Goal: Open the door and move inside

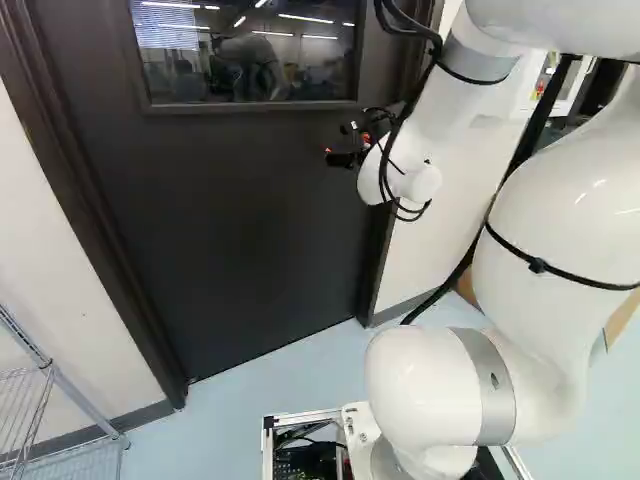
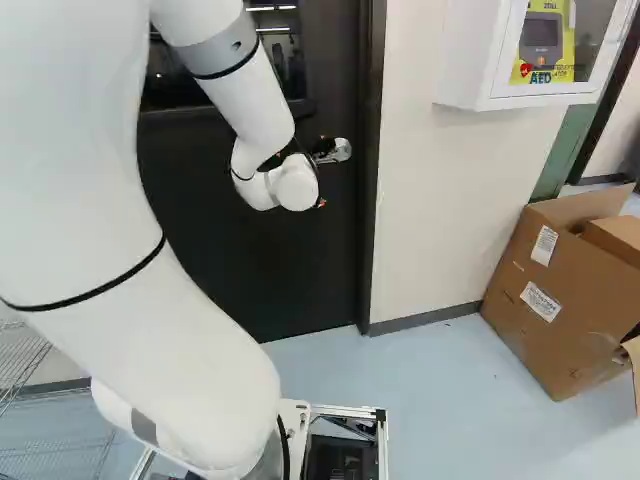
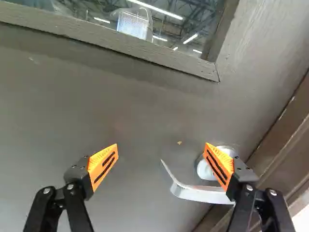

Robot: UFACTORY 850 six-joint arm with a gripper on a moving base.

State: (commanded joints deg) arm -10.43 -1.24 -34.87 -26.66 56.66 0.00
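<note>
- Currently, my tool point(image 1: 347, 153) is spread wide at the dark door point(image 1: 250, 230), grasping nothing.
- I see the door closed in its frame point(image 2: 371, 180), its silver handle point(image 3: 200, 194) below the window point(image 1: 250, 55).
- The handle's free end reaches between the fingers; one orange pad point(image 3: 220, 166) overlaps its base, contact unclear.
- At the right base view's right, a box point(image 2: 555, 310) sits on the floor point(image 2: 440, 400).

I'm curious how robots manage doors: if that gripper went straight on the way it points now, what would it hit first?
Probably the silver door handle, which stands out from the door and shows partly behind one finger of the open gripper; how near it is, I can't tell.
</note>
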